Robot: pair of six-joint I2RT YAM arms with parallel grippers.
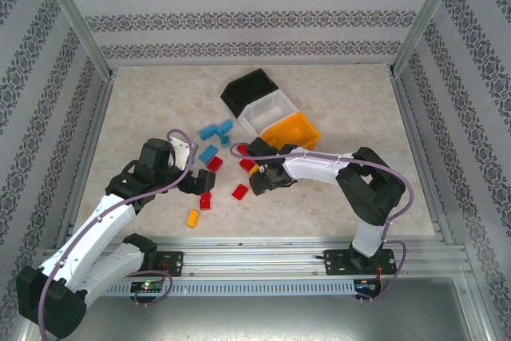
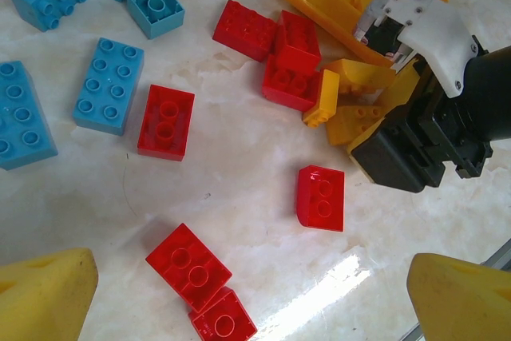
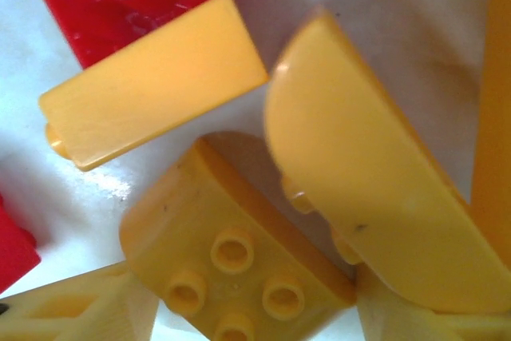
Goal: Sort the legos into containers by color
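Three joined containers, a black bin (image 1: 249, 88), a white bin (image 1: 270, 109) and an orange-yellow bin (image 1: 297, 132), sit on the marbled surface (image 1: 144, 109), with red legos (image 2: 165, 121), light blue legos (image 2: 109, 84) and orange-yellow ones scattered just before them. The left gripper (image 2: 254, 301) hangs above a pair of red bricks (image 2: 192, 265), its yellow fingers (image 2: 44, 297) spread wide and holding nothing. The right gripper (image 1: 257, 181) is low beside the orange-yellow bin, its fingers (image 3: 72, 313) flanking a four-stud orange-yellow brick (image 3: 231, 253); I cannot tell whether they grip it.
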